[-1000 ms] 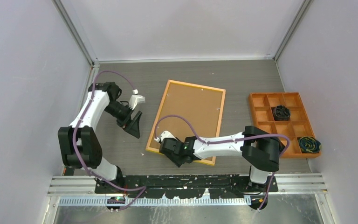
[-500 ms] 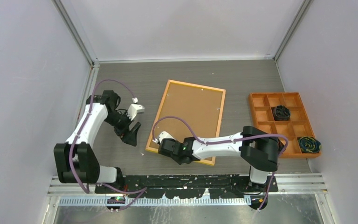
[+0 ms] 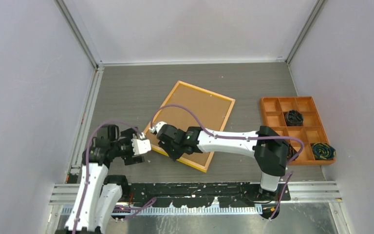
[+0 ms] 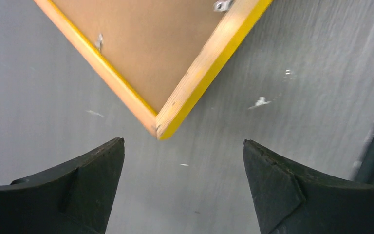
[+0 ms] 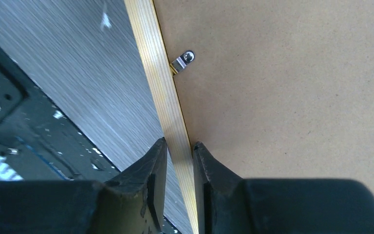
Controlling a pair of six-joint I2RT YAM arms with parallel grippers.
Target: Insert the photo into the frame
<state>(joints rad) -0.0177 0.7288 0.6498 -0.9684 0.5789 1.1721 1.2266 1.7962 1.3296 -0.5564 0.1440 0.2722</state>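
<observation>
Large thin rectangular picture frame (image 3: 197, 122), yellow edge and tan wood back, is back-up, its near side lifted off the grey tabletop (image 3: 141, 90). Its long axis is skewed, the near end swung toward the left arm. Its near rail is clamped edge-on by the right gripper (image 5: 179, 146). The left gripper (image 4: 183, 146) is spread wide and empty. The near-left corner is placed just ahead, between its fingers, untouched. No photo is seen.

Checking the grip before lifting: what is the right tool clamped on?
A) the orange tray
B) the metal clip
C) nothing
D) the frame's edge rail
D: in the right wrist view the right tool pinches the rail of the frame, short of the clip.
</observation>
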